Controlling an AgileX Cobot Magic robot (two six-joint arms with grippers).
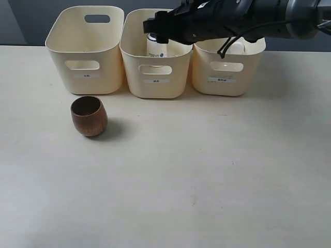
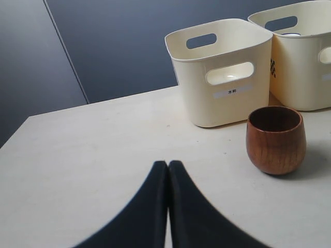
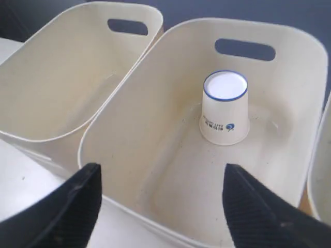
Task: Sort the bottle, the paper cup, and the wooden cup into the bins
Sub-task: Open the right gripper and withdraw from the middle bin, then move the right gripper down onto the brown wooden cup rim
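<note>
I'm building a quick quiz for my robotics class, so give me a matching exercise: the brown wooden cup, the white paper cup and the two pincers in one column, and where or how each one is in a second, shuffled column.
Column one
1. squat dark-brown wooden cup
2. small white tapered paper cup
3. left pincer
4. right pincer

Column two
A. open, over the middle cream plastic bin
B. upright on the pale table, in front of the left cream bin
C. shut
D. upside down inside the middle bin

Pairs: 1-B, 2-D, 3-C, 4-A.

Exterior fronts the bins (image 1: 170,85) — wrists nearer (sharing them).
</note>
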